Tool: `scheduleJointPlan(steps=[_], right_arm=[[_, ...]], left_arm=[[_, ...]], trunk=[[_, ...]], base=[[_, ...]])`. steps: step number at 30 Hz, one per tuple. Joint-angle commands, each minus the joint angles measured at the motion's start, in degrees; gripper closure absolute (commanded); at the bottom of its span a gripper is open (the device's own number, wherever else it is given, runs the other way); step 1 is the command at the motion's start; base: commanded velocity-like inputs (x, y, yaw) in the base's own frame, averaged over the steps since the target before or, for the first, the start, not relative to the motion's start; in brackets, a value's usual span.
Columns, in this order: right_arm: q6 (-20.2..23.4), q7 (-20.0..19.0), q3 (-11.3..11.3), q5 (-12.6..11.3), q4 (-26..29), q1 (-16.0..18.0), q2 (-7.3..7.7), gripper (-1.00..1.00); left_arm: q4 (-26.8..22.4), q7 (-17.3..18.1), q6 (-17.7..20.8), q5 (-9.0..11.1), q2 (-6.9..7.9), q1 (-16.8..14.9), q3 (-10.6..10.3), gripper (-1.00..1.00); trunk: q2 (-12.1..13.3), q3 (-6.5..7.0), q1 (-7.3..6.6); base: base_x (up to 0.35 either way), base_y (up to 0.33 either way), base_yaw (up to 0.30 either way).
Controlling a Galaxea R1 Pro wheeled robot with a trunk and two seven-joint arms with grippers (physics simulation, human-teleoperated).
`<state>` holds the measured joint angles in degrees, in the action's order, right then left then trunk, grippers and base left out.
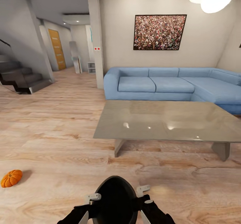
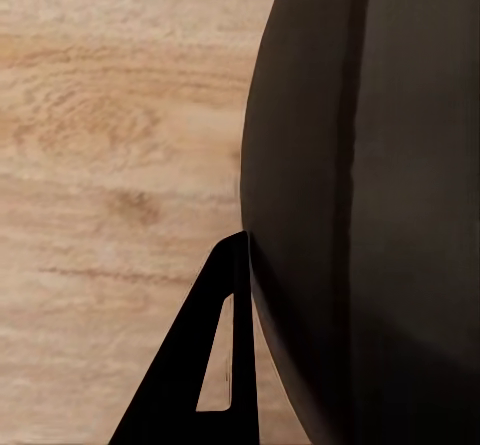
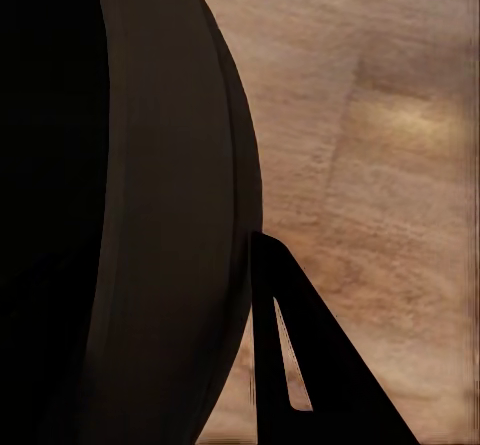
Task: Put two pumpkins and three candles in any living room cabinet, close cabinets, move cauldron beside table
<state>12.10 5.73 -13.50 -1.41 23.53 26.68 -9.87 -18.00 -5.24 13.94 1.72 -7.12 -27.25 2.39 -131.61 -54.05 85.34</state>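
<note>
Cauldron (image 1: pixel 116 200) sits at the bottom centre of my head view, black and round, pinned between my two claws. My left claw (image 1: pixel 91 200) presses its left flank, my right claw (image 1: pixel 142 197) its right; whether either is spread or pressed together I cannot tell. One pumpkin (image 1: pixel 11 178) lies on the wooden floor (image 1: pixel 50 143) at lower left. Grey coffee table (image 1: pixel 167 120) stands mid-frame, blue sofa (image 1: pixel 174 83) behind it.
</note>
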Motion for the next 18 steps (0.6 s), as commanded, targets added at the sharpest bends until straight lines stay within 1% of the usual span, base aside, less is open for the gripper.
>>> scheduleJointPlan(steps=[1, 3, 6, 18], right_arm=[[0.3, -1.8, -1.5, -0.7, 0.6, 0.0, -0.03, 1.0], [0.3, -1.8, -1.5, -0.7, 0.6, 0.0, -0.05, 1.0], [0.3, -1.8, -1.5, -0.7, 0.6, 0.0, -0.01, 1.0], [0.3, -1.8, -1.5, -0.7, 0.6, 0.0, 0.01, 1.0]], left_arm=[[0.1, 0.1, 0.4, 0.4, -0.04, 0.0, -0.5, 1.0], [0.1, 0.1, 0.4, 0.4, -0.06, 0.0, -0.5, 1.0], [0.1, 0.1, 0.4, 0.4, -0.08, 0.0, -0.5, 1.0], [0.1, 0.1, 0.4, 0.4, -0.09, 0.0, -0.5, 1.0]], trunk=[[0.0, -0.05, -0.02], [0.0, -0.05, -0.02], [0.0, -0.05, -0.02], [0.0, -0.05, -0.02]], base=[[0.0, 0.0, -0.248], [0.0, 0.0, -0.207], [0.0, 0.0, -0.09], [0.0, 0.0, -0.008]])
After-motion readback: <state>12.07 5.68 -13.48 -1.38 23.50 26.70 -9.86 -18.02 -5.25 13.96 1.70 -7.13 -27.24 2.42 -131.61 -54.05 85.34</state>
